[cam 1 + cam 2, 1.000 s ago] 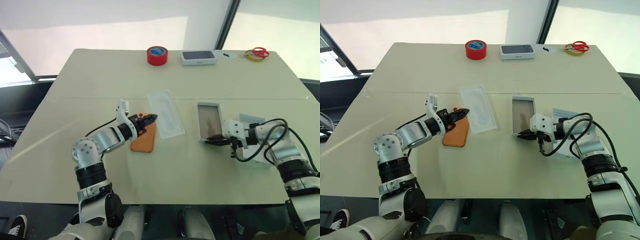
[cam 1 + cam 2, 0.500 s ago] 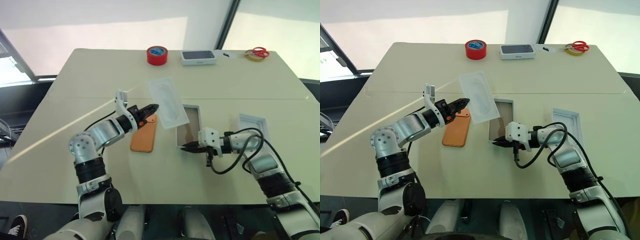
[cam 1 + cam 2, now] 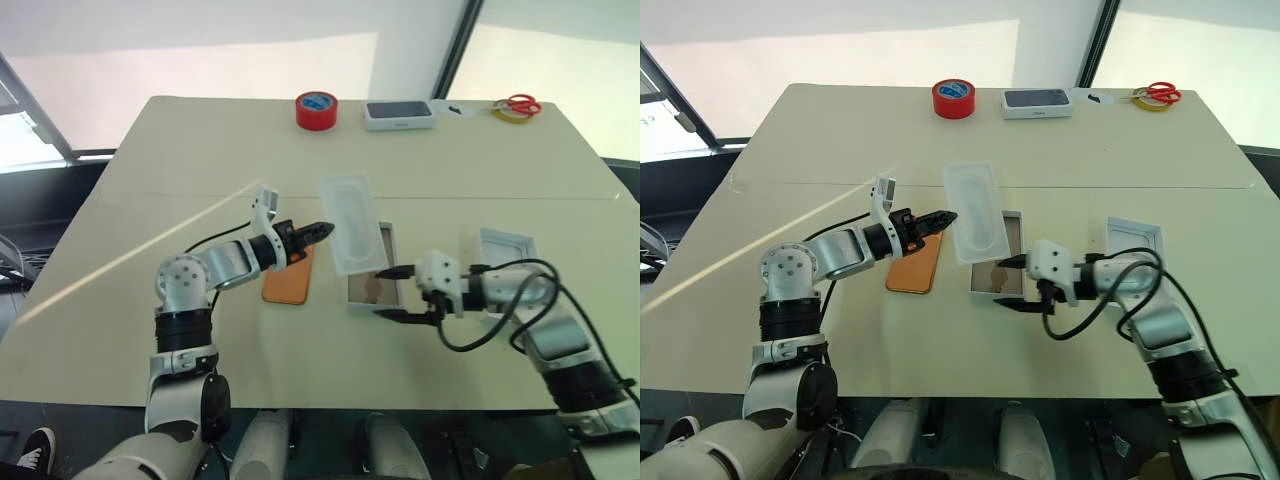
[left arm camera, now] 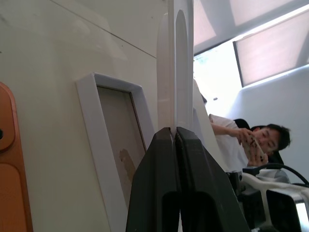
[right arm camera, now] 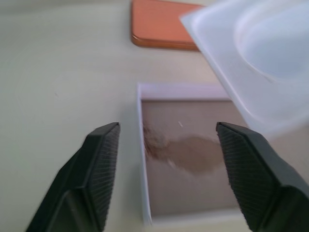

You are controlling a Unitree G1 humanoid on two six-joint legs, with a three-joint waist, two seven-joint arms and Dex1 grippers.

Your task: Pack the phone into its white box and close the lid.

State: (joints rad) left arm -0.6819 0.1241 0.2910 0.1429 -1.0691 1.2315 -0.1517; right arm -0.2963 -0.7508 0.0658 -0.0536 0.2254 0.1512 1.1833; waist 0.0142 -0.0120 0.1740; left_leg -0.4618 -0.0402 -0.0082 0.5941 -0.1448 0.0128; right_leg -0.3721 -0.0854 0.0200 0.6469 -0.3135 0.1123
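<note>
A: Where do your jaws stand?

B: Your left gripper (image 3: 322, 230) is clamped on the edge of the white moulded insert (image 3: 353, 222), which stands lifted off the table, tilted, past its fingertips. Your right gripper (image 3: 395, 292) has its jaws spread wide and holds nothing; no finger touches anything.

A: And the task's things?

B: The white box (image 3: 997, 266) lies just ahead of the right jaws, tan floor up, its near wall facing the gap between them. The insert hangs over its far end. The phone (image 3: 289, 277) lies flat, back up, below the left gripper and beside the box. The lid (image 3: 504, 249) lies behind the right gripper.

A: The surface?

B: A beige table (image 3: 200, 150). At its far edge sit a red tape roll (image 3: 315, 109), a dark-topped boxed phone (image 3: 399, 114) and scissors (image 3: 515, 104). A person (image 4: 241, 140) sits beyond.
</note>
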